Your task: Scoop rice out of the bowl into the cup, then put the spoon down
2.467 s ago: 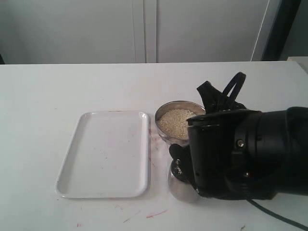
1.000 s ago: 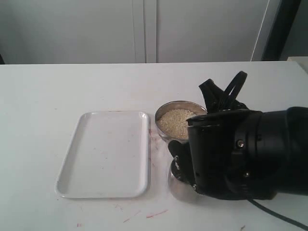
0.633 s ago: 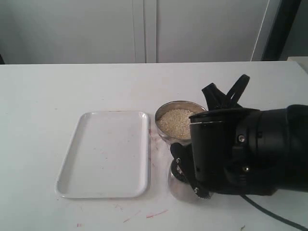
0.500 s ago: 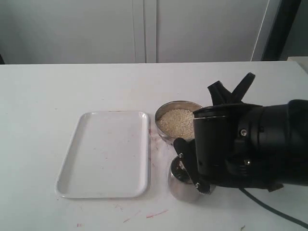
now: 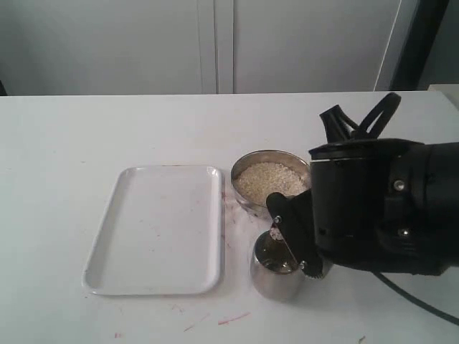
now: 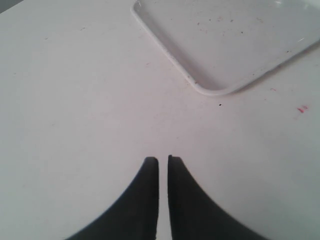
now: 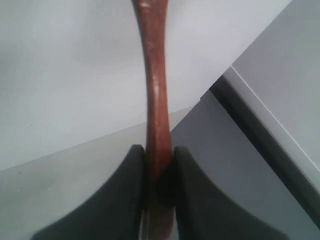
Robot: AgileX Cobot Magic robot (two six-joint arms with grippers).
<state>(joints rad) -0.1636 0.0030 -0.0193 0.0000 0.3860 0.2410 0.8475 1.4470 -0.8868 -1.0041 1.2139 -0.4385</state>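
The cup (image 5: 272, 283) is polished steel, mirror-bright; the bowl (image 5: 238, 195) matches it. The rice (image 5: 262, 179) is dull and granular. The spoon (image 7: 155, 100) is smooth reddish wood, slightly glossy. The tray (image 5: 154, 229), left of centre, looks like glossy white plastic. The table (image 5: 72, 143) is matt white.

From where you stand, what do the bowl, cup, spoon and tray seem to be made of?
Bowl: shiny metal, likely steel; its rim mirrors light.
Cup: the same polished metal, with reflections on its wall.
Spoon: reddish-brown wood, smooth, slightly glossy.
Tray: white, probably plastic, with a faint sheen.
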